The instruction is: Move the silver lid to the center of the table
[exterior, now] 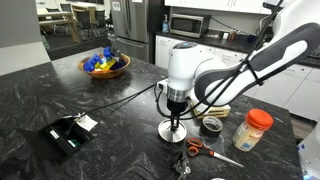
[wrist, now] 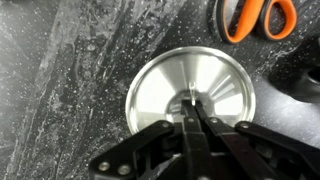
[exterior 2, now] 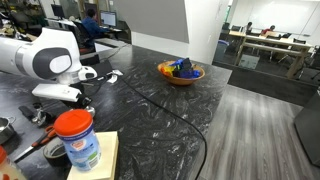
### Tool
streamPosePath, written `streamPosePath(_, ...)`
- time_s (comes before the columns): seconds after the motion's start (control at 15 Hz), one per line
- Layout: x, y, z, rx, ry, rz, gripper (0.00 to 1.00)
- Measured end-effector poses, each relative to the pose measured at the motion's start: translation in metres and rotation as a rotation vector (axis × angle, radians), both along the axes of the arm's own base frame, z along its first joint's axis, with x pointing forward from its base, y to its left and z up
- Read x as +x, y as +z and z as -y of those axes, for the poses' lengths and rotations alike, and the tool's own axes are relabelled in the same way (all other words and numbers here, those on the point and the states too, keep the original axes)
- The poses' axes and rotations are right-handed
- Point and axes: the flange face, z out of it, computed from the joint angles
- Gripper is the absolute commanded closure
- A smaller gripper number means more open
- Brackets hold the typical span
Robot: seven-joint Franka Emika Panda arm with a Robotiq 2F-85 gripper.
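The silver lid (wrist: 160,90) is a shiny round metal disc with a small knob in its middle. It lies on or just above the black marbled table (wrist: 60,70). My gripper (wrist: 192,102) points straight down over it, with both fingers shut together on the knob. In an exterior view the lid (exterior: 166,131) sits right under the gripper (exterior: 176,114), near the table's (exterior: 120,120) front right part. In an exterior view the lid also shows under the gripper (exterior 2: 66,96).
Orange-handled scissors (exterior: 205,150) (wrist: 255,18) lie beside the lid. A black ring (exterior: 211,125) and a jar with an orange cap (exterior: 255,128) (exterior 2: 78,140) stand to its right. A bowl of toys (exterior: 105,65) (exterior 2: 181,72) sits far back. A black device (exterior: 68,133) lies at the left.
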Motion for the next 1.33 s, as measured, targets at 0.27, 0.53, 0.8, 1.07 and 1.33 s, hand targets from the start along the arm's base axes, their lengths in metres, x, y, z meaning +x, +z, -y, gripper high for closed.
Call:
streamPosePath(0.27,0.0,-0.009,0.0,-0.003,-0.006,-0.015,0.93)
streamPosePath(0.53,0.001,-0.01,0.0,0.0,-0.009,-0.019,0.61)
streamPosePath(0.8,0.001,0.006,-0.007,0.024,-0.013,0.005,0.59)
streamPosePath(1.07,-0.003,0.022,-0.013,0.045,-0.014,0.026,0.4)
streamPosePath(1.33,-0.003,0.02,-0.013,0.044,-0.014,0.023,0.4)
